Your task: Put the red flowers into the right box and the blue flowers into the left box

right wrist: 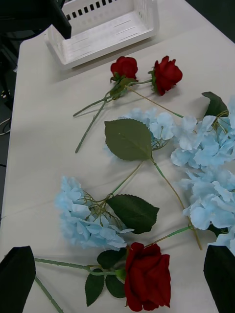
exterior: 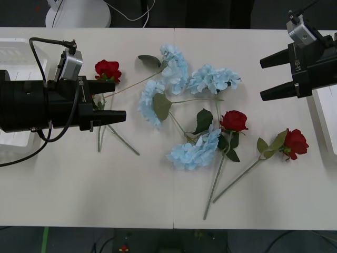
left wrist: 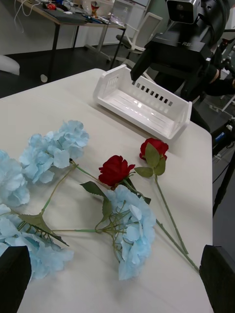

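Bench (exterior: 79,190): red flowers (exterior: 234,120) and blue flowers (exterior: 196,149) scattered mid-surface, near edge bare. Left claw (exterior: 120,100) and right claw (exterior: 267,78) wide, holding nothing.

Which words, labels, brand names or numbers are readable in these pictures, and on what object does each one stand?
"R8" or similar: white letters, partly cut off and blurred, on the black wrist housing above the right tool, seen from the left wrist.
"RB-Y1": white letters on the black bodies of both claws, seen from the front. No readable text on the flowers, the boxes or the table.

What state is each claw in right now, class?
Left claw: open, holding nothing, beside a red rose.
Right claw: open, holding nothing, near the right box.
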`<action>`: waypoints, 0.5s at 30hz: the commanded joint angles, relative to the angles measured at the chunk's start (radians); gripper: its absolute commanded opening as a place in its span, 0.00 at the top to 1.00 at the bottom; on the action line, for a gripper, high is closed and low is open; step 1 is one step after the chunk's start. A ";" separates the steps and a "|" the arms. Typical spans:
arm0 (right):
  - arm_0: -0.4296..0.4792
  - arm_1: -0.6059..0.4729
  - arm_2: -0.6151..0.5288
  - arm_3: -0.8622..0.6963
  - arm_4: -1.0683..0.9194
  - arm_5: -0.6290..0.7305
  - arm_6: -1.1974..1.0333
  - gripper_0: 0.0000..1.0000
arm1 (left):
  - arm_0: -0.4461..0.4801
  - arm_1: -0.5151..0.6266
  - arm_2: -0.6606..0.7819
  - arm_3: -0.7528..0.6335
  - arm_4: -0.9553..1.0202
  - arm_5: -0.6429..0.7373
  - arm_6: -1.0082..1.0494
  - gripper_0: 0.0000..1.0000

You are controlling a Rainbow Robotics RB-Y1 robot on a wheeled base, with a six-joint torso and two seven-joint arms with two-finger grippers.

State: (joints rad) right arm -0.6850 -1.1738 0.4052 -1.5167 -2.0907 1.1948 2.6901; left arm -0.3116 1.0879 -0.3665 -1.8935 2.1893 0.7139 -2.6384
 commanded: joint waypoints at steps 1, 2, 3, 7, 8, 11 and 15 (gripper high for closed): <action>0.030 -0.058 -0.014 -0.028 -0.002 0.003 0.015 0.00 | -0.034 0.035 0.035 -0.001 0.013 -0.010 0.005 0.00; 0.027 -0.092 -0.012 -0.051 -0.008 -0.009 0.015 0.00 | -0.034 0.035 0.035 -0.001 0.013 -0.010 0.005 0.00; 0.025 -0.109 -0.014 -0.079 -0.008 -0.020 0.015 0.00 | 0.012 0.004 0.008 0.025 0.010 -0.011 0.005 0.00; 0.025 -0.133 -0.042 -0.129 -0.008 0.020 0.015 0.00 | 0.015 -0.006 0.026 0.028 0.007 -0.010 -0.003 0.00; 0.027 -0.130 -0.045 -0.132 -0.008 0.035 0.015 0.00 | 0.015 -0.006 0.029 0.028 0.007 -0.010 -0.003 0.00; 0.027 -0.130 -0.046 -0.145 0.001 0.080 -0.096 0.00 | 0.015 -0.005 0.057 0.033 0.009 -0.010 0.011 0.00; 0.025 -0.113 -0.048 -0.169 0.041 0.127 -0.483 0.00 | 0.015 -0.005 0.090 0.091 0.026 0.016 0.035 0.00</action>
State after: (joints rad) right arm -0.6651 -1.2690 0.3922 -1.6476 -2.0827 1.2946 2.5010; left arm -0.3004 1.0827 -0.3364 -1.8440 2.1904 0.7136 -2.6383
